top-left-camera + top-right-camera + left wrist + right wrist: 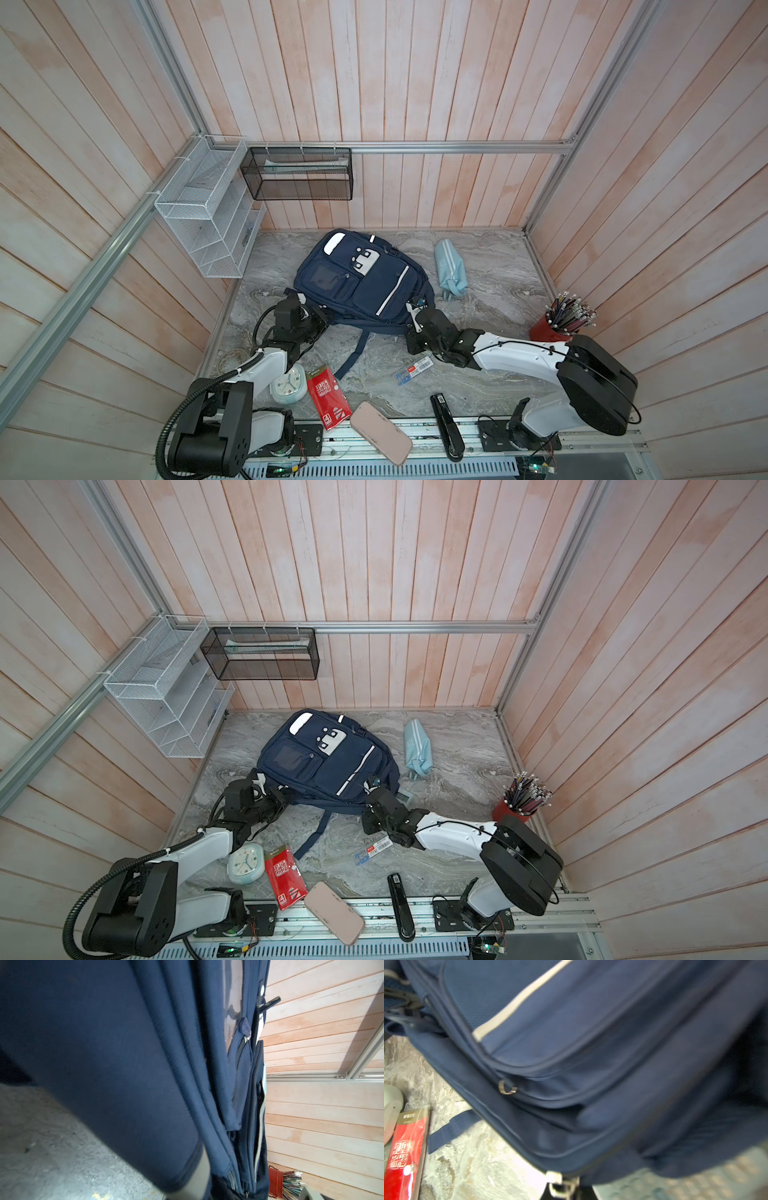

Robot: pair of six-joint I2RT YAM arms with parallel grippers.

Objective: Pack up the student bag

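Note:
The student bag (357,282) (324,762) is a navy backpack with white stripes. It lies front-up in the middle of the marble tabletop in both top views. My left gripper (320,311) (282,798) is at its near left edge, and in the left wrist view blue bag fabric (104,1043) lies against a pale finger (199,1176). My right gripper (413,309) (372,785) is at the near right corner. In the right wrist view it is shut (564,1188) on a white and metal zipper pull (560,1180) at the bag's lower seam (591,1043).
A light-blue pouch (451,270) lies right of the bag and a red cup of pencils (565,320) stands at the right edge. Near the front are a clock (286,384), red packet (328,395), pink case (380,432), stapler (446,424) and clear box (413,369). Wire racks (208,216) hang far left.

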